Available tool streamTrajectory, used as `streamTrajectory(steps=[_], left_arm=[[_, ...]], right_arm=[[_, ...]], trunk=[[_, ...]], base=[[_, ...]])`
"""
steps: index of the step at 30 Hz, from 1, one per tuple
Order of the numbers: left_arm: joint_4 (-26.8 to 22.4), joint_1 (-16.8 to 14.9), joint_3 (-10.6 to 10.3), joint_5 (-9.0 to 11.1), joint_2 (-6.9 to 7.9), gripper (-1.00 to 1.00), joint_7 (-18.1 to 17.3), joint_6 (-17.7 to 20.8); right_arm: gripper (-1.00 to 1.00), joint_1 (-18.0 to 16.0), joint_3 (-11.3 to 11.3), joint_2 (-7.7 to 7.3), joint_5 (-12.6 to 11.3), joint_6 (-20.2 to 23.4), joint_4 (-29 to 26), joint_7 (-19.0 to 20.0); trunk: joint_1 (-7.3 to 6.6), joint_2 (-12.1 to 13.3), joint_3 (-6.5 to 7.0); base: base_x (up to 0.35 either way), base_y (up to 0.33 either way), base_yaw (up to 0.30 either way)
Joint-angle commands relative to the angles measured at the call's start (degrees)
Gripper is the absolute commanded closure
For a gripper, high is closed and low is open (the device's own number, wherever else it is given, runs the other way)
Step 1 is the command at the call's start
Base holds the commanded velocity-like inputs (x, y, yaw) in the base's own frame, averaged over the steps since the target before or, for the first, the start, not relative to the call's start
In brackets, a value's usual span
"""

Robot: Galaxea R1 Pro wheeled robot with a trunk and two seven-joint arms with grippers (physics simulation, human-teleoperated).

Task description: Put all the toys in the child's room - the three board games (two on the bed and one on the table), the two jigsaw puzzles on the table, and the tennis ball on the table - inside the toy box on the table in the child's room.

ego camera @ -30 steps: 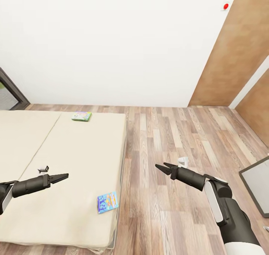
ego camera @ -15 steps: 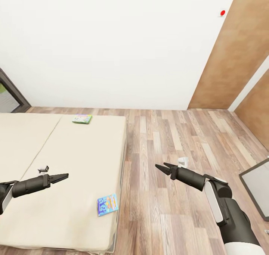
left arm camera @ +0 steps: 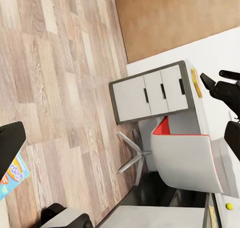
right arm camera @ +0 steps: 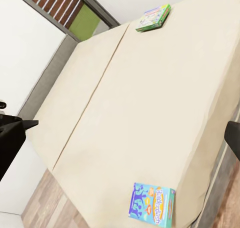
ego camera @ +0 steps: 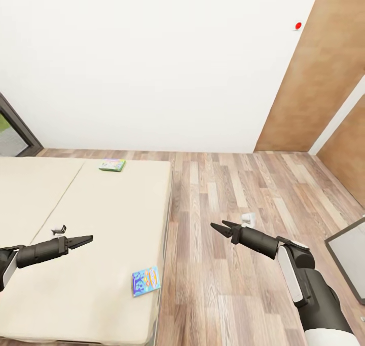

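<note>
Two board games (ego camera: pixel 146 280) (ego camera: pixel 112 164) lie on the beige bed (ego camera: pixel 96 224) beside plank floor (ego camera: pixel 228 189).

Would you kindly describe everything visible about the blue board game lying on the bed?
The blue board game is a thin rectangular box with a blue cover, cartoon art and orange-and-white lettering too small to read. It lies flat, face up, on the beige mattress of the bed, close to the mattress edge that borders the wood floor and slightly askew to it. Nothing rests on it, and neither gripper touches it. The right wrist view shows it too, with a greenish side edge.
</note>
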Motion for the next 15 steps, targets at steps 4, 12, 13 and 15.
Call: streamTrajectory(steps=[4, 12, 13, 15], left_arm=[[0.00, -0.04, 0.04, -0.08, 0.00, -1.00, -0.25, 0.61], [0.00, -0.04, 0.04, -0.08, -0.02, -1.00, -0.25, 0.62], [0.00, -0.04, 0.04, -0.08, -0.03, -1.00, -0.25, 0.62], [0.00, -0.04, 0.04, -0.08, -0.02, -1.00, -0.25, 0.64]], right_arm=[[-1.00, -0.04, -0.04, -0.04, -0.42, 0.35, -0.01, 0.07], [-1.00, -0.05, -0.05, -0.06, -0.53, 0.34, -0.01, 0.07], [-1.00, -0.05, -0.05, -0.05, -0.53, 0.34, -0.01, 0.07], [-1.00, -0.04, -0.05, -0.03, -0.52, 0.34, -0.01, 0.07]], trunk=[[0.03, -0.10, 0.29], [0.03, -0.10, 1.04], [0.03, -0.10, 1.14], [0.03, -0.10, 1.33]], base=[[0.000, 0.000, 0.000], [0.000, 0.000, 0.000], [0.000, 0.000, 0.000], [0.000, 0.000, 0.000]])
